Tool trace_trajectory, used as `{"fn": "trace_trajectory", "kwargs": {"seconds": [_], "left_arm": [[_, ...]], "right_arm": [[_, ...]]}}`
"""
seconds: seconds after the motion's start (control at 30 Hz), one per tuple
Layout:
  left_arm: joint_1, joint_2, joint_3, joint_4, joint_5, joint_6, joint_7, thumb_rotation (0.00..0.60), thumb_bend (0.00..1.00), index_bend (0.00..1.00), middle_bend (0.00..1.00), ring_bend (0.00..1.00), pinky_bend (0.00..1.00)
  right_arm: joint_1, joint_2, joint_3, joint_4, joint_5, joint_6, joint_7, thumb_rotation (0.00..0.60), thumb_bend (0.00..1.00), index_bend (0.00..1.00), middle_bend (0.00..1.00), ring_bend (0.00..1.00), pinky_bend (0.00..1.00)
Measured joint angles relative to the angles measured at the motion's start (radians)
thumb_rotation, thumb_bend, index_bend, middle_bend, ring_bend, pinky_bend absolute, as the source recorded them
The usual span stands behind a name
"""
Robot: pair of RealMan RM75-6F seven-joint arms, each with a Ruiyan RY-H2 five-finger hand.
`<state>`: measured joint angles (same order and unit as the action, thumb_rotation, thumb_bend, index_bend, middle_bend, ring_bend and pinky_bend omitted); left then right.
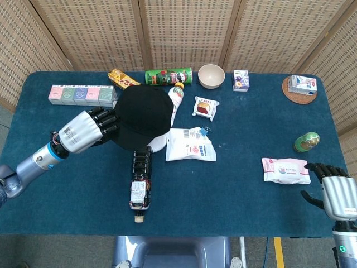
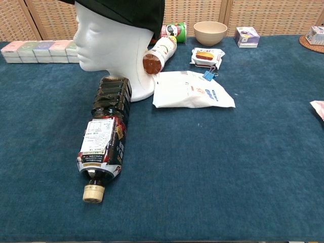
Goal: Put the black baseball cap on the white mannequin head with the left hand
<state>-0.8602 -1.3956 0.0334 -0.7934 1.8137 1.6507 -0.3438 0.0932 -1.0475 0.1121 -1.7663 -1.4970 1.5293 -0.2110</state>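
A table (image 1: 268,218) covered in dark blue cloth stands before folding woven-rattan screens (image 1: 184,28) in wooden frames, with grey floor (image 1: 67,251) below.

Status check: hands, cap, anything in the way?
Left hand grips black baseball cap, seated on white mannequin head. Right hand open, idle. Dark bottle against mannequin base.

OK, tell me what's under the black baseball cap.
The white mannequin head sits under the black baseball cap; the chest view shows its face and neck. Its crown is covered by the cap, and the head view hides nearly all of it. The left hand holds the cap's edge.
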Motion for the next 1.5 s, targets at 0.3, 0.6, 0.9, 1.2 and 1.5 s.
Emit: {"fn": "trace_trajectory", "kwargs": {"seconds": [0.3, 0.6, 0.9, 1.2, 1.5], "left_arm": [[0.014, 0.036, -0.015, -0.1, -0.021, -0.036, 0.034, 0.6, 0.4, 0.54, 0.41, 0.34, 0.53], [0.041, 0.089, -0.026, -0.221, -0.043, -0.087, 0.117, 0.6, 0.36, 0.42, 0.33, 0.27, 0.52], [0.064, 0.127, -0.046, -0.32, -0.073, -0.138, 0.177, 0.6, 0.31, 0.19, 0.2, 0.17, 0.47], [0.092, 0.201, -0.06, -0.456, -0.119, -0.199, 0.2, 0.6, 0.27, 0.08, 0.13, 0.1, 0.42], [0.159, 0.28, -0.082, -0.566, -0.174, -0.204, 0.176, 0.6, 0.27, 0.08, 0.13, 0.1, 0.41]], "right_arm": [[-0.004, 0.002, 0.0, 0.0, -0.004, 0.008, 0.007, 0.6, 0.15, 0.33, 0.4, 0.4, 0.39], [-0.005, 0.002, -0.001, 0.007, -0.008, 0.01, 0.018, 0.6, 0.15, 0.33, 0.4, 0.41, 0.39], [-0.004, 0.001, 0.0, 0.011, -0.008, 0.011, 0.021, 0.6, 0.15, 0.33, 0.4, 0.41, 0.39], [0.002, 0.002, 0.004, 0.016, -0.004, 0.001, 0.027, 0.6, 0.15, 0.33, 0.4, 0.41, 0.39], [0.009, 0.006, 0.004, 0.023, -0.002, -0.01, 0.039, 0.6, 0.15, 0.33, 0.4, 0.41, 0.39]]}}
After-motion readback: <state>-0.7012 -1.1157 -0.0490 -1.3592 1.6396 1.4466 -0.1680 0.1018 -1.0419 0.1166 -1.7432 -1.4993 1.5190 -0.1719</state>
